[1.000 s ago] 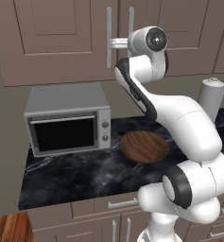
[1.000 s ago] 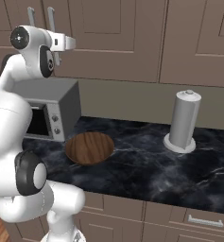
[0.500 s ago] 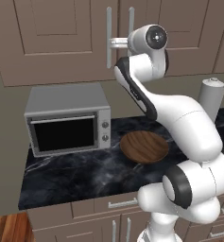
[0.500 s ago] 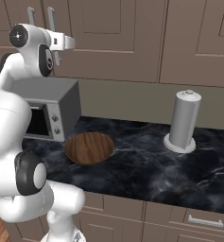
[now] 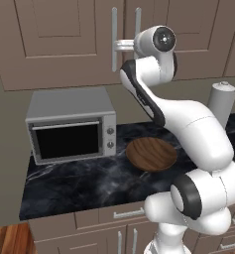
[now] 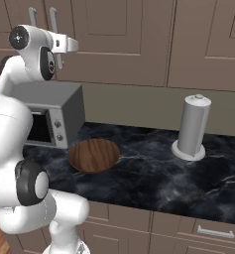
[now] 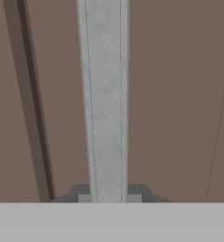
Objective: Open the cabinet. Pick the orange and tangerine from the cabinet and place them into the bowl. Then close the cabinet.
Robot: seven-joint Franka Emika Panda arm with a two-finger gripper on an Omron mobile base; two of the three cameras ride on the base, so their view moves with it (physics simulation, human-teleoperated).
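Microwave: sits at the left end of the bench, below the left door; not in the door's swing as far as I can judge.
Cabinet: wall-mounted above the bench, both doors shut, so the orange and tangerine are hidden inside.
Handle: the right door's vertical silver bar, running straight up between the finger tips in the hand view.
End effector: clenched on that bar, arm reaching level from the right.
Risk, slip: the bar is smooth and narrow (a straight-back pull seems worst), so the fingers could slide along it or pop off.
Risk, arc: the door swings on its hinge; a pull that ignores that arc may jam the grip or strain the wrist.
Bowl: mid-bench well back from the front edge, empty, right of the microwave.
Grey cylinder: towards the right rear of the bench, well apart from the bowl.
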